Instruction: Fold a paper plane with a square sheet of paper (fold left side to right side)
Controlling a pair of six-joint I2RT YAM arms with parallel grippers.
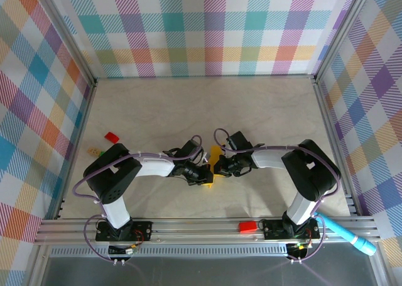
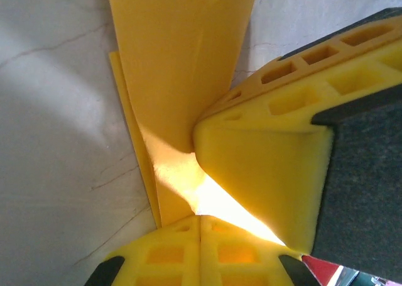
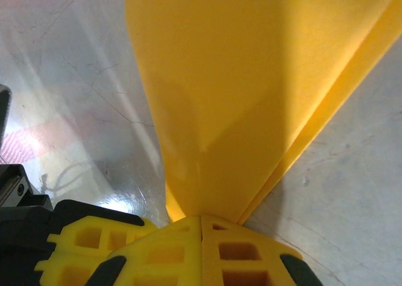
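Worktop [image 1: 157, 110] seen from above and behind the arm bases, read from left to right. At far left a small red block [image 1: 112, 136] lies near the wall, with a pale object [image 1: 94, 151] just beside it, too small to identify. The left arm reaches inward to the middle, where the left pincer [image 1: 204, 175] is closed on the near end of the yellow-orange paper [image 1: 215, 153]. In its wrist view the two pads meet in a flat seam and the paper runs away from that seam in layers, one narrow edge showing beside the wider panel. The paper sits between the two pincers, narrow and creased, and appears partly raised off the surface. The right pincer [image 1: 221, 166] is likewise closed on the paper, close against its partner; its wrist view shows the paper fanning out from the shut pads, a second layer visible along the right edge. Near the front rail lie a second red block [image 1: 248, 225] and, further right, a light blue pen-like cylinder [image 1: 348, 236], both well apart from the work.

Step in hand, as judged: carrying the left side over onto the right. To do it well, one pincer should anchor the crease line while the other brings its layer across — edges matched before any pressing, the pull kept gentle so the thin paper neither tears nor slips — and the crease is flattened only once the halves lie true.
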